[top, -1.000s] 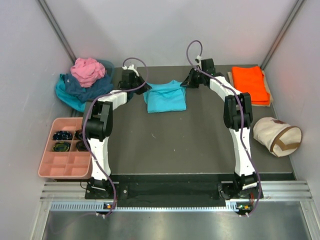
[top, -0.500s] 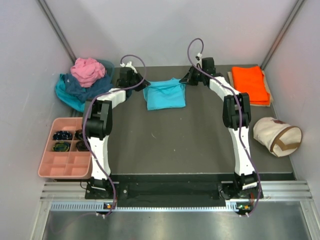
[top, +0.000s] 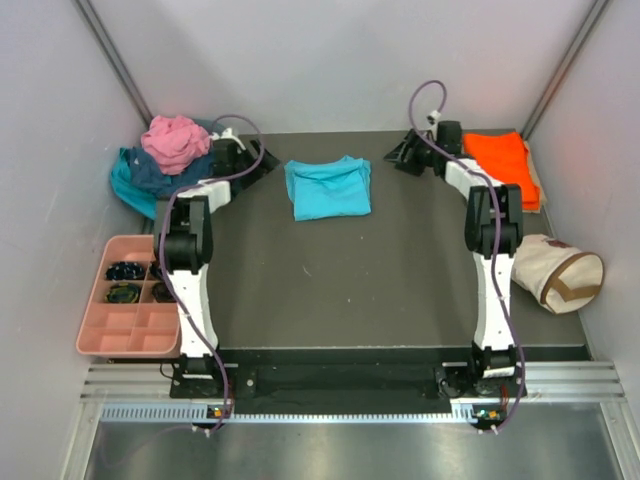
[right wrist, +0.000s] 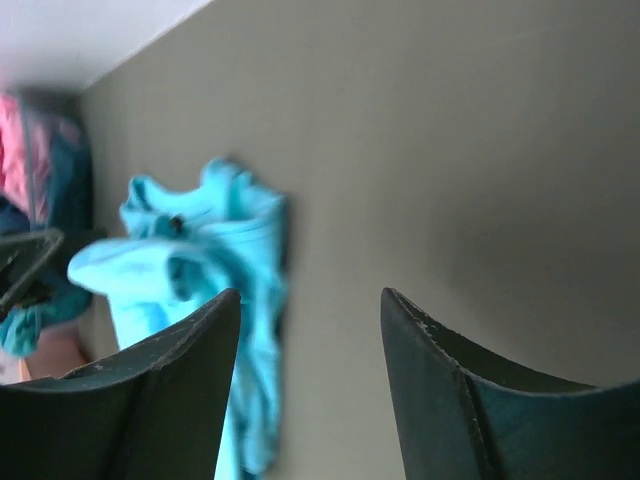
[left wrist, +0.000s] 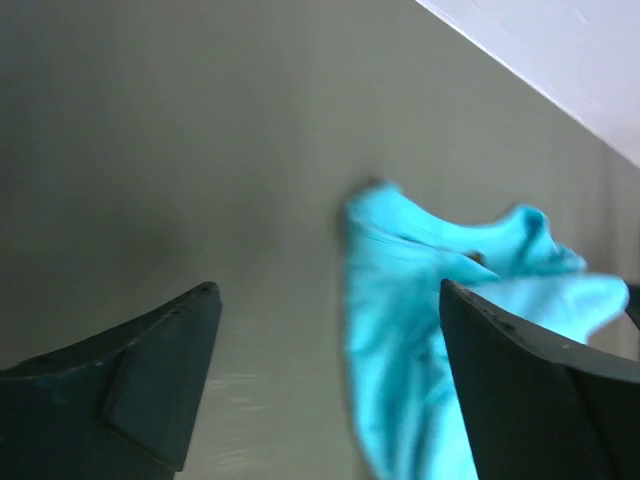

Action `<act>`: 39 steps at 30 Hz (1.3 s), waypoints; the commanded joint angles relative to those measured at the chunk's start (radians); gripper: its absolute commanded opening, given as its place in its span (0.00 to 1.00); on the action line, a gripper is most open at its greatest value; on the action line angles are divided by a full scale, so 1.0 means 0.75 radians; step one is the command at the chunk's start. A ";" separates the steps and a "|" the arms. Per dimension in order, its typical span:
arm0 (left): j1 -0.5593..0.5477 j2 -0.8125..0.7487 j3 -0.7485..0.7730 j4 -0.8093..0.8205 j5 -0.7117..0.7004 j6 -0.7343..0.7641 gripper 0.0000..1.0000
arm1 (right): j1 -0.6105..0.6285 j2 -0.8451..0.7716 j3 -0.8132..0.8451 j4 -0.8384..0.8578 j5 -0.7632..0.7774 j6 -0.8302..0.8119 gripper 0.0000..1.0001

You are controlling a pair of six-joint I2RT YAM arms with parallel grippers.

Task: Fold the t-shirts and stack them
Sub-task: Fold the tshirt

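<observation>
A bright turquoise t-shirt [top: 328, 188] lies folded on the dark mat at the back centre, with nothing touching it. To its left, a short gap away, my left gripper [top: 264, 160] stands open and empty. My right gripper [top: 398, 156] is open and empty to the shirt's right. The left wrist view has the turquoise shirt [left wrist: 420, 330] beyond the wide-spread left gripper [left wrist: 328, 287]. In the right wrist view the shirt [right wrist: 190, 260] lies beyond the right gripper [right wrist: 310, 293]. An orange t-shirt [top: 500, 168] lies folded at the back right. Pink, navy and teal shirts [top: 170, 158] are heaped at the back left.
A cream canvas bag [top: 553, 272] with a brown strap sits at the right edge. A pink compartment tray [top: 130, 335] with small dark items stands at the left. White walls close in the back and sides.
Both grippers were shut on the turquoise shirt's back corners. They have opened, let it go and drawn apart, left arm leftward and right arm rightward. The shirt now lies flat.
</observation>
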 commanded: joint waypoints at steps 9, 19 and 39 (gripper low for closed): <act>0.005 -0.331 -0.293 0.188 0.017 -0.050 0.99 | -0.043 -0.379 -0.263 0.075 -0.077 -0.078 0.64; -0.222 -0.542 -0.524 0.168 -0.143 0.066 0.99 | 0.129 -0.457 -0.341 -0.064 -0.093 -0.103 0.93; -0.476 -0.145 -0.394 0.434 -0.118 0.040 0.99 | 0.295 0.056 0.203 0.055 -0.298 0.120 0.94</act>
